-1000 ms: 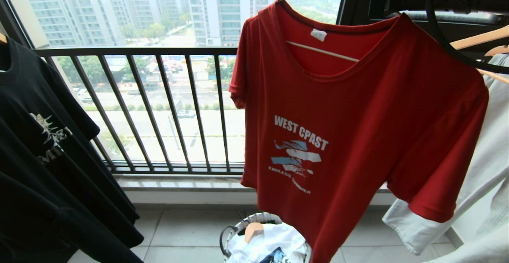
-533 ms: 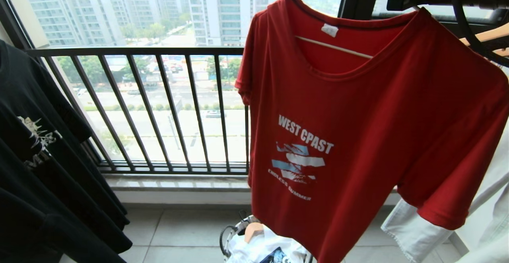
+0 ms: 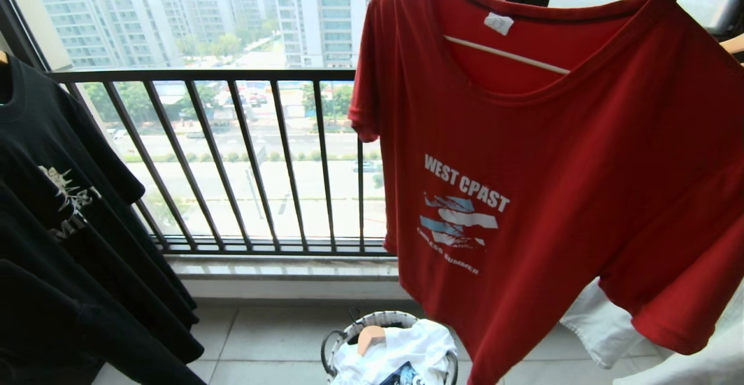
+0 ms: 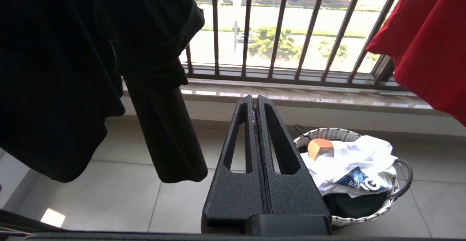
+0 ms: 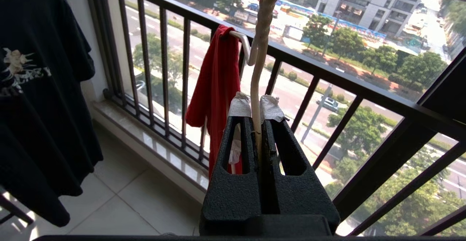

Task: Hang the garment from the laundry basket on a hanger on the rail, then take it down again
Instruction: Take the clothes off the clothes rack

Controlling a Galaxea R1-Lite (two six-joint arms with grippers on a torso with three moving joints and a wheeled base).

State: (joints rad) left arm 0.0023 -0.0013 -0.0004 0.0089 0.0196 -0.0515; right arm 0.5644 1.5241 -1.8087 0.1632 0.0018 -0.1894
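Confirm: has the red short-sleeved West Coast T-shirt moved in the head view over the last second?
Yes. The red short-sleeved T-shirt has shifted up and to the robot's right against the dark balcony railing, which has stayed put. Its lower left edge now covers fewer bars.

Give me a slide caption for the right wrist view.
Right gripper shut on off-white thin hanger carrying red T-shirt beside balcony railing.

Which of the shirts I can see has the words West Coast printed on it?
The red T-shirt, on the off-white hanger. The black T-shirt carries only a pale print.
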